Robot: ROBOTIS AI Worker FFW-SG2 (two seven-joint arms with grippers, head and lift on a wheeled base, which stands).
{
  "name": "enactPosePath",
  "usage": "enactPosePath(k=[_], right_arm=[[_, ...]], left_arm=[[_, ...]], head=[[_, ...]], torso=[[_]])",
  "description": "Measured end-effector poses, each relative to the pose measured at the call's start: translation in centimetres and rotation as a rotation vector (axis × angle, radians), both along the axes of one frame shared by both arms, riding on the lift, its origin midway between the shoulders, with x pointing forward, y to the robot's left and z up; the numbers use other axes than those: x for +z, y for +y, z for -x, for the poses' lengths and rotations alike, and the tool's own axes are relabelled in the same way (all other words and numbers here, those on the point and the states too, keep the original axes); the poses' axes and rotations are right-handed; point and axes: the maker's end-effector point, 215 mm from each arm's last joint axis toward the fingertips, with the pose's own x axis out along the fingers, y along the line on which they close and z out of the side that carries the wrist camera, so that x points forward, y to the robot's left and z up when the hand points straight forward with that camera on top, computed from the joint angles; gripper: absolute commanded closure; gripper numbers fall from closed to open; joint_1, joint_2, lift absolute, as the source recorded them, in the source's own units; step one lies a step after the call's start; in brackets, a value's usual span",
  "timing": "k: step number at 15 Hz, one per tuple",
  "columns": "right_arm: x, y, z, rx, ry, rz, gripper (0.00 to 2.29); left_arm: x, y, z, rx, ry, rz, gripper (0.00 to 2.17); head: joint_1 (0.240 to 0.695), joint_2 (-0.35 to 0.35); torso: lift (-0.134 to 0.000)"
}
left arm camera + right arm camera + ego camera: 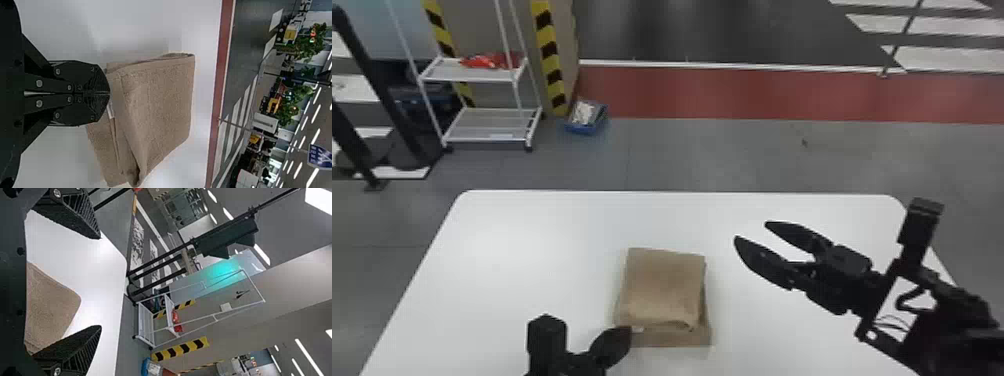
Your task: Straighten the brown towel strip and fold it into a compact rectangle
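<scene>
Closed left fingers [612,345] — towel [664,285] — white tag [111,110]

Brown towel [664,285], folded into a thick, roughly rectangular stack, flat on the white table [532,250], lower layer jutting out.

Towel [664,285] is plain brown, table [532,250] white, left gripper [629,330] and right gripper [751,231] black. Floor [707,155] is grey, its broad band [757,95] dull red. Tape [550,55] runs in yellow and black stripes.

1 towel [664,285] on table [507,260], cart [487,125] behind left
</scene>
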Motion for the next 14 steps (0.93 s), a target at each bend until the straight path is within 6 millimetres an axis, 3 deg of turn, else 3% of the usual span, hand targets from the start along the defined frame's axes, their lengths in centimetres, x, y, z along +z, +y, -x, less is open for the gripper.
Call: enactPosePath(k=[3, 5, 8, 9, 11, 14], right_arm=[[0.2, 0.5, -0.7, 0.009, -0.004, 0.001, 0.05], [-0.8, 1.8, -0.9, 0.047, -0.006, 0.073, 0.14], [-3.0, 5.4, -1.3, 0.177, -0.036, 0.225, 0.22], [-4.1, 7.0, -0.9, 0.245, -0.044, 0.296, 0.23], [-6.4, 9.1, -0.4, 0.368, -0.065, 0.444, 0.29], [-8.9, 10.9, 0.1, 0.541, -0.201, 0.671, 0.34]], left_arm=[[0.0, -1.1, 0.9, -0.017, 0.003, 0.005, 1.72], [1.3, -0.4, 0.6, -0.003, -0.02, 0.009, 1.72], [4.2, 2.3, 0.1, 0.039, -0.057, 0.033, 1.72], [4.5, 3.2, -0.1, 0.053, -0.055, 0.033, 1.72], [4.2, 4.4, -0.2, 0.068, -0.041, 0.022, 1.72], [3.4, 4.6, 0.1, 0.065, -0.01, 0.021, 1.72]], head=[[0.695, -0.08], [0.695, -0.055], [0.695, 0.012], [0.695, 0.063], [0.695, 0.108], [0.695, 0.139]], torso=[[0.0], [0.0], [0.0], [0.0], [0.0], [0.0]])
